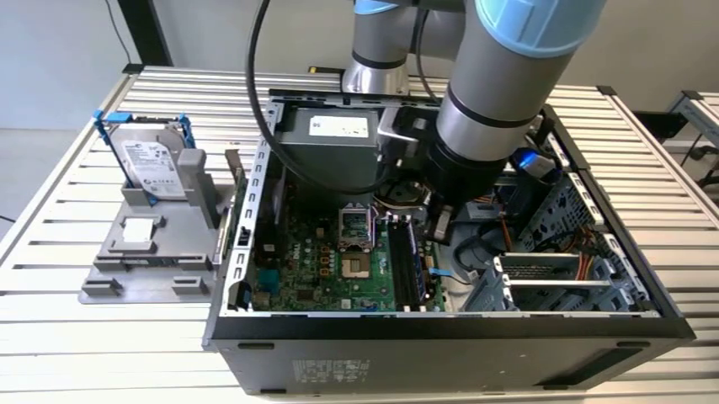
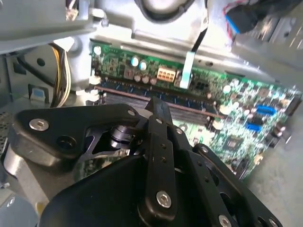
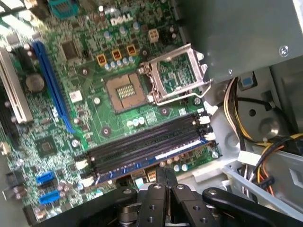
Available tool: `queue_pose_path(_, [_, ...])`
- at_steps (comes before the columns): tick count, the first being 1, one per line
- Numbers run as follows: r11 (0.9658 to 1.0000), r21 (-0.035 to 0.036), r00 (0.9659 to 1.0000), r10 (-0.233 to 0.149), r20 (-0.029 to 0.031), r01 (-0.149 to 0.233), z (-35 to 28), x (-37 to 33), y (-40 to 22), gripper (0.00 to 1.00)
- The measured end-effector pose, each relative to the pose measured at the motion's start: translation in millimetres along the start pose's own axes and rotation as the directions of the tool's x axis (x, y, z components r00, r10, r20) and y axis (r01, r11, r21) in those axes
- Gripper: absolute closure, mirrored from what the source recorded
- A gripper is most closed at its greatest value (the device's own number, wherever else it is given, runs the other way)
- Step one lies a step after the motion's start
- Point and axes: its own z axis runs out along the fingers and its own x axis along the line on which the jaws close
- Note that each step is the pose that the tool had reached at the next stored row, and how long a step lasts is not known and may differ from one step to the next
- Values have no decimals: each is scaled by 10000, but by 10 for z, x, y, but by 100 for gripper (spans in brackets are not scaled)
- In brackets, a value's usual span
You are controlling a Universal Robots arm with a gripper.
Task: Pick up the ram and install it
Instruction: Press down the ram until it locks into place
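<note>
The ram (image 3: 163, 152) is a long dark stick with a white label. It lies along the memory slot nearest my gripper, among the black memory slots (image 1: 407, 261) of the green motherboard (image 3: 94, 118). My gripper (image 3: 163, 176) is inside the open computer case (image 1: 450, 324), at the board's edge just beside that slot. Its fingers are pressed together, with nothing between them. In the second wrist view the fingertips (image 2: 158, 105) point at the ram (image 2: 142, 96) from close by. Whether they touch it I cannot tell. In the exterior view the gripper (image 1: 440, 225) hangs to the right of the slots.
An open processor socket (image 3: 125, 90) with its raised metal frame (image 3: 177, 75) sits beyond the slots. Yellow and black cables (image 3: 246, 127) and the case wall crowd one side. The power supply (image 1: 326, 130) is at the back. A hard drive (image 1: 151, 156) stands on a grey holder outside the case.
</note>
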Motion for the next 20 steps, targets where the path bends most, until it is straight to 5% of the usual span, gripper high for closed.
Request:
queue_pose_path(3, [9996,80,9996,-287,15,287,1,0,-1,100])
queue_pose_path(7, [9980,88,9972,-629,-398,633,3,1,0,100])
queue_pose_path(9, [9964,63,9950,-847,-526,851,5,1,0,100])
queue_pose_path(16, [9845,-157,9827,-1753,-594,1747,22,3,0,100])
queue_pose_path(20, [9792,-209,9777,-2029,-547,2020,36,7,9,100])
